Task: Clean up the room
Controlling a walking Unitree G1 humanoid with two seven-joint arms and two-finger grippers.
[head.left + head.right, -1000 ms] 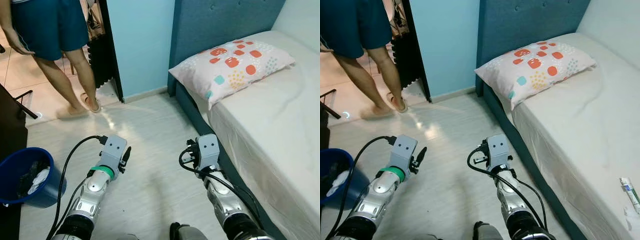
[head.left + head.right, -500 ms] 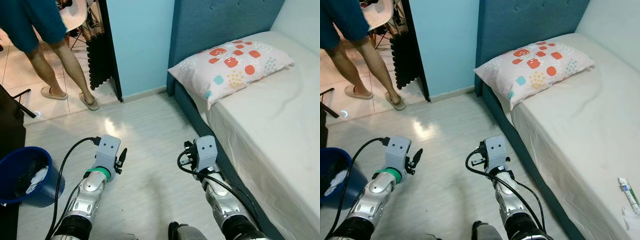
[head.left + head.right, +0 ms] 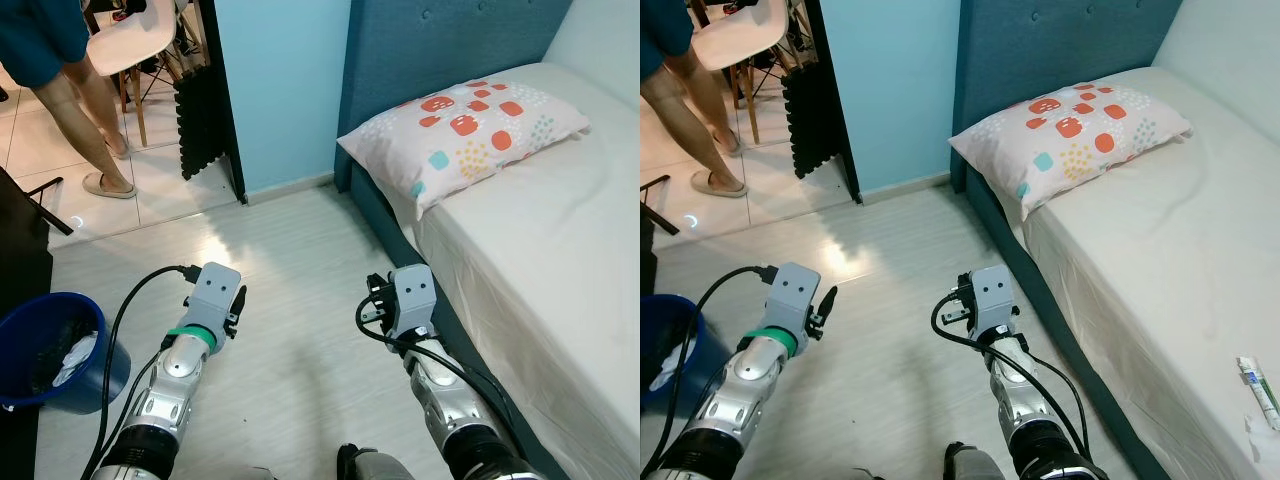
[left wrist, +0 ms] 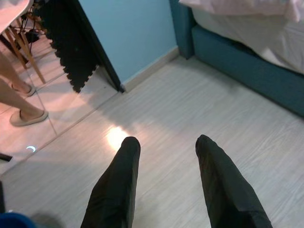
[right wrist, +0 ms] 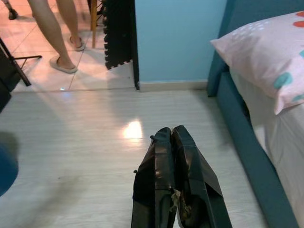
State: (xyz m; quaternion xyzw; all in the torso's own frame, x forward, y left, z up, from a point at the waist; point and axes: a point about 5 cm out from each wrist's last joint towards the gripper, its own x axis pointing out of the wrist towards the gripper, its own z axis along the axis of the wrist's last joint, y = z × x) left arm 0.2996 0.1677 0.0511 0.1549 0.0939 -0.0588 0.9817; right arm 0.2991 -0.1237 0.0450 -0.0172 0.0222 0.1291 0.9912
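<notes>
Over bare floor (image 3: 300,260) beside the bed (image 3: 1160,260), left pincer (image 4: 166,156) released and right pincer (image 5: 173,142) clenched empty — blue bucket (image 3: 40,350) already holds items, tube (image 3: 1260,385) on bed likely remains.

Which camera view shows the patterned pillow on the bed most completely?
The left eye view: the whole pillow lies unobstructed at the head of the bed. The right eye view shows it whole too. The right wrist view catches one end; the left wrist view shows just an edge.
</notes>
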